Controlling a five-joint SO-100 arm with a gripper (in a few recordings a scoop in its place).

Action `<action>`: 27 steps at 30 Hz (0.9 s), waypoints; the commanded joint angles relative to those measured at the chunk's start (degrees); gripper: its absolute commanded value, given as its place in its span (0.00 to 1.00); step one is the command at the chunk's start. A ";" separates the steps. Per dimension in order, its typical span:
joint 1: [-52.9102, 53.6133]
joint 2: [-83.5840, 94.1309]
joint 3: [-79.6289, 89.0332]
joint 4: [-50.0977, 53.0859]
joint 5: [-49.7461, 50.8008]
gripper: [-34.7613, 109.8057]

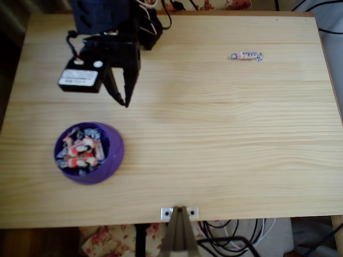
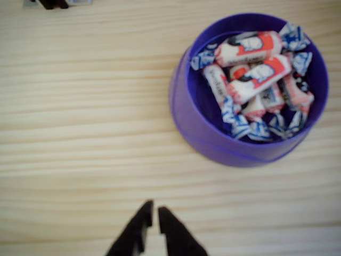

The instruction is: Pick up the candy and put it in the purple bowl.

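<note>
I log: purple bowl (image 2: 187, 109); candy (image 1: 246, 55) white, red-orange print, bluish ends; black gripper (image 2: 153, 214); pale striped wood table (image 1: 225, 134).

The table (image 1: 214, 134) is pale wood with smooth grain lines. The purple bowl (image 2: 194, 114) looks like shiny plastic. The candy (image 1: 246, 55) has a crinkly wrapper.

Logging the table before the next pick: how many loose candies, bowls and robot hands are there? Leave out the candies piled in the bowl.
Candy loose on the table: 1
Purple bowl, holding a pile of candies: 1
Hand, nothing in it: 1
Total: 3
</note>
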 commanded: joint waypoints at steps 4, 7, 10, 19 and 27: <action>-0.62 0.97 -1.41 0.00 -1.32 0.24; -0.62 0.97 -1.41 0.00 -1.41 0.24; -0.44 0.97 -1.41 0.00 -1.14 0.24; 0.09 0.97 -1.41 0.00 -0.62 0.24; 0.35 0.97 -1.41 0.00 -0.35 0.24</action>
